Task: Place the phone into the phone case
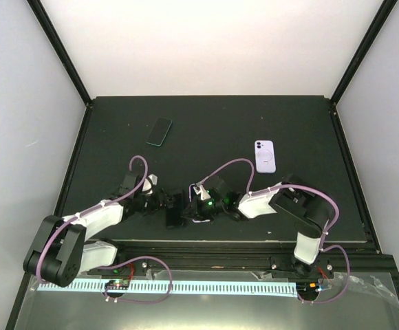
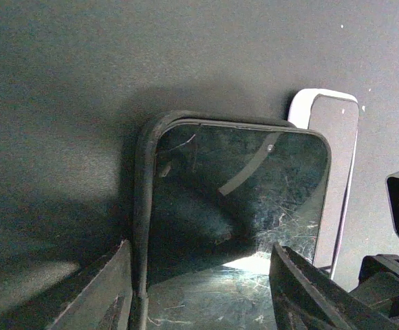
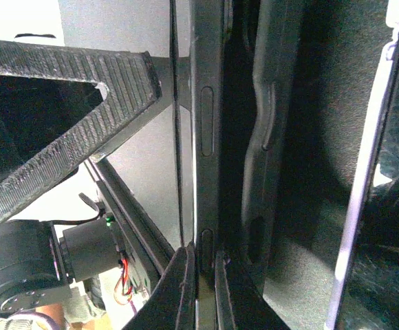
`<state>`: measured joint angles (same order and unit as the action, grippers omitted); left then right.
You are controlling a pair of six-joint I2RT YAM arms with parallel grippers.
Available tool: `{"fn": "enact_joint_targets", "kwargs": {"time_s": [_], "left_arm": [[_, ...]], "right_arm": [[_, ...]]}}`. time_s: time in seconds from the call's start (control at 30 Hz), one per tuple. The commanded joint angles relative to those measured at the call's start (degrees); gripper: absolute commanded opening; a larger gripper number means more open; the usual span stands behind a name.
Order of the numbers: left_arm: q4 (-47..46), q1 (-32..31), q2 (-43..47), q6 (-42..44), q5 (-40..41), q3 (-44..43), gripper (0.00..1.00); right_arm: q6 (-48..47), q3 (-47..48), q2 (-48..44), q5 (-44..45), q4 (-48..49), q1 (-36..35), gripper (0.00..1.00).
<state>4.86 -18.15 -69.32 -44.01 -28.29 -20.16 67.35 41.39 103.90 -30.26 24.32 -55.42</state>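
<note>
Black table (image 1: 213, 117): left fingers (image 2: 106, 295) half-open astride phone (image 2: 254, 185); right fingers (image 3: 180, 292) clenched on phone case (image 3: 265, 137) edge.

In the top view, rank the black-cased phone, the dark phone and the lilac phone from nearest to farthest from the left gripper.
From the left gripper:
1. The black-cased phone, right beside it at the near middle.
2. The dark phone, farther back, left of centre.
3. The lilac phone, back and off to the right.

Three phones (image 1: 159, 131) (image 1: 265, 156) (image 2: 241, 199), one case (image 2: 142, 206), two grippers (image 1: 164, 204) (image 1: 194, 206)
</note>
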Motion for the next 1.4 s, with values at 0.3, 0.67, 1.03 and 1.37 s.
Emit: {"fn": "enact_joint_targets", "kwargs": {"time_s": [0.3,0.67,1.03,1.37], "left_arm": [[-2.5,-0.6,3.1,-4.8,-2.2,4.0,0.35],[1.3,-0.2,5.8,-4.3,2.6,2.7,0.30],[3.4,0.6,4.4,-2.3,3.3,1.4,0.30],[0.8,1.4,3.3,-1.5,2.0,1.5,0.29]], "right_arm": [[-7.2,3.8,3.7,5.2,-3.1,1.1,0.02],[-14.4,5.8,-1.1,8.8,-14.0,1.8,0.26],[-17.4,9.6,-0.3,11.6,-18.5,1.8,0.47],[-21.0,14.3,3.9,15.1,-22.7,1.9,0.54]]}}
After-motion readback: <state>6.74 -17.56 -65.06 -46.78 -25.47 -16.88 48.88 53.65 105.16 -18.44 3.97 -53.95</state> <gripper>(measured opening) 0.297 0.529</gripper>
